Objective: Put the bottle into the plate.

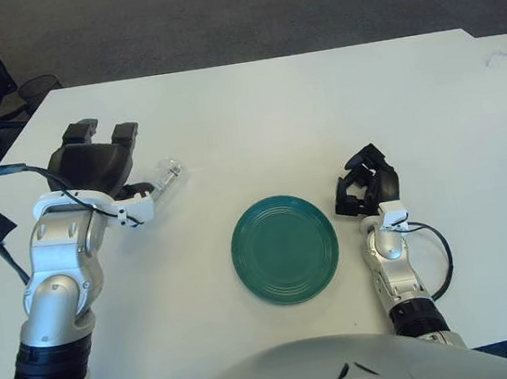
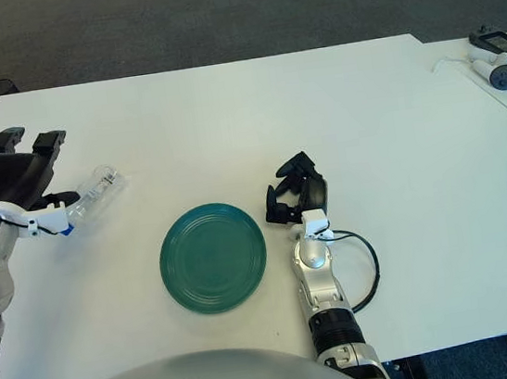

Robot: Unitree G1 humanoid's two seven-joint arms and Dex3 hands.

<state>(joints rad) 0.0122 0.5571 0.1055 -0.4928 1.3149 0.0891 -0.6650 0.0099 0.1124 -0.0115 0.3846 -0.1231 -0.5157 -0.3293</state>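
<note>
Far left, the left hand [image 1: 93, 164] sits over the back-left part of the white counter [image 1: 271, 112], palm down, two dark fingertips [image 1: 124, 132] pointing away from the robot. It is right at the bottle [image 2: 95, 193], a clear plastic one lying on its side, blue cap toward the hand and its clear base angled out to the right. The fingers are not closed around it; they look spread, with the bottle's cap end tucked just beside the wrist bracket. Whether the hand actually touches the bottle cannot be told. So the bottle lies on the counter, left of the plate and well apart from it.

Moving right, the green plate [image 1: 285, 249] lies flat near the front-middle of the counter with nothing on it.

Right of the plate, the right hand [image 1: 366, 189] shows just beside the plate's right rim, forearm running back toward the robot, dark fingers curled in and holding nothing.

Far right, on an adjoining surface, a white device [image 2: 500, 75] with a cable lies.
</note>
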